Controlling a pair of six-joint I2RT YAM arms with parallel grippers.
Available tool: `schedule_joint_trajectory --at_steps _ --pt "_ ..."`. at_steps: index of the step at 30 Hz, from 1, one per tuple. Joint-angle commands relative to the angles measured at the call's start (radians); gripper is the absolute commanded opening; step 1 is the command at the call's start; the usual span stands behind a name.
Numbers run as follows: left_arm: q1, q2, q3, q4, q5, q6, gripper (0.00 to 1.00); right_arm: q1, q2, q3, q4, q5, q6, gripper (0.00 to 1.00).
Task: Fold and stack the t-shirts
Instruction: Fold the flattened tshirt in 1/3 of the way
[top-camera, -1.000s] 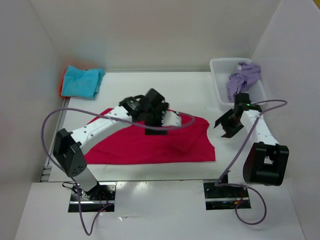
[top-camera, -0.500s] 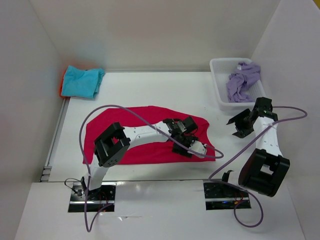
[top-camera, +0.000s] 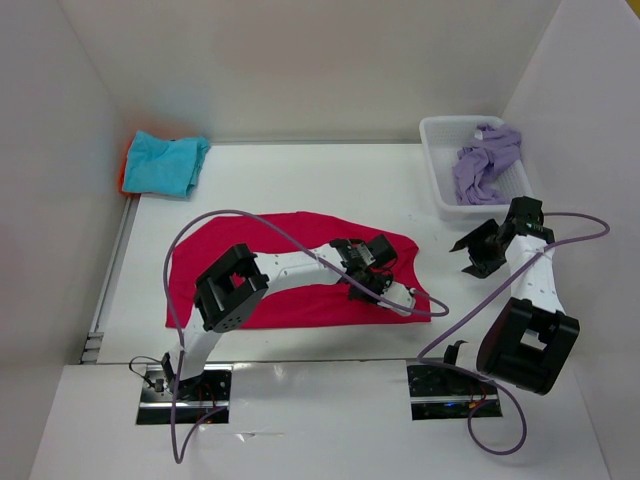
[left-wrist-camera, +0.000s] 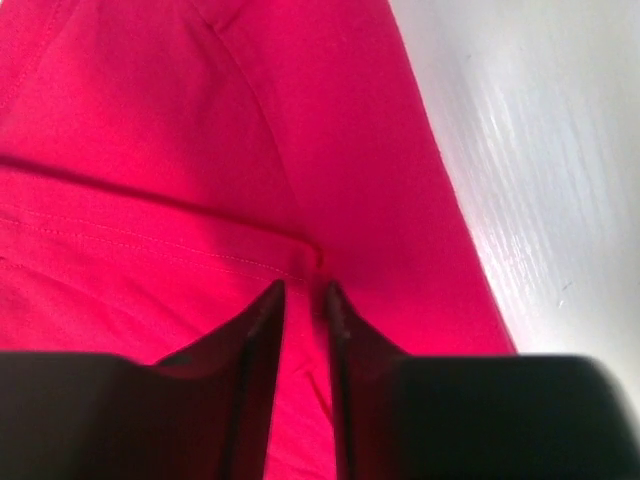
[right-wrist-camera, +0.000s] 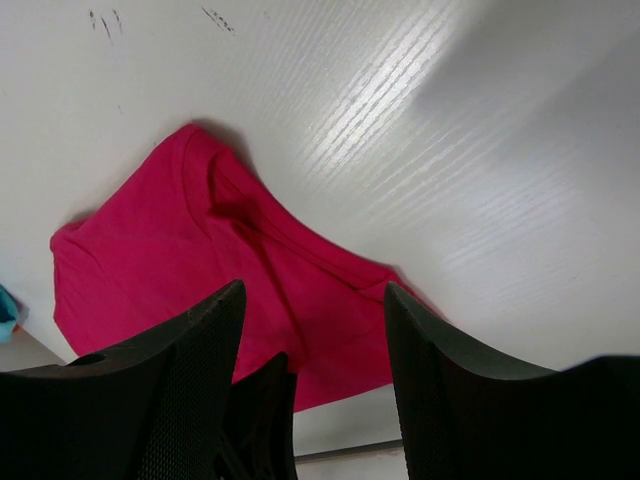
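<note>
On worktop (top-camera: 300, 190), top view: magenta shirt (top-camera: 310, 308) lies spread at centre. Left end effector (top-camera: 385, 290) is down on its right edge; right end effector (top-camera: 478, 258) hangs aside near basket (top-camera: 437, 190).

Left wrist: fingers (left-wrist-camera: 262, 330) nearly together over a seam fold; can't tell if cloth is pinched.

Right wrist: jaws apart, empty, shirt below.

Step looks like grabbing the edge for a fold. Next probably needs a firm pinch, then a carry across.
</note>
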Motion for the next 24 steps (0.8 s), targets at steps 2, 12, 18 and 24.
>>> schedule_joint_trajectory --at_steps 2,12,18,24 --pt "-0.003 0.009 0.005 0.032 0.005 0.001 0.25 0.001 -0.009 0.006 0.030 -0.021 -0.027 0.63" --pt "0.059 -0.034 -0.013 0.133 -0.118 -0.230 0.01 0.001 -0.018 0.006 0.030 -0.021 -0.027 0.63" --pt "0.155 -0.065 -0.061 0.187 -0.152 -0.413 0.00 0.001 -0.018 0.006 0.030 -0.021 -0.027 0.63" --pt "0.241 -0.083 -0.121 0.233 -0.161 -0.562 0.01 0.001 -0.018 0.006 0.030 -0.021 -0.027 0.63"
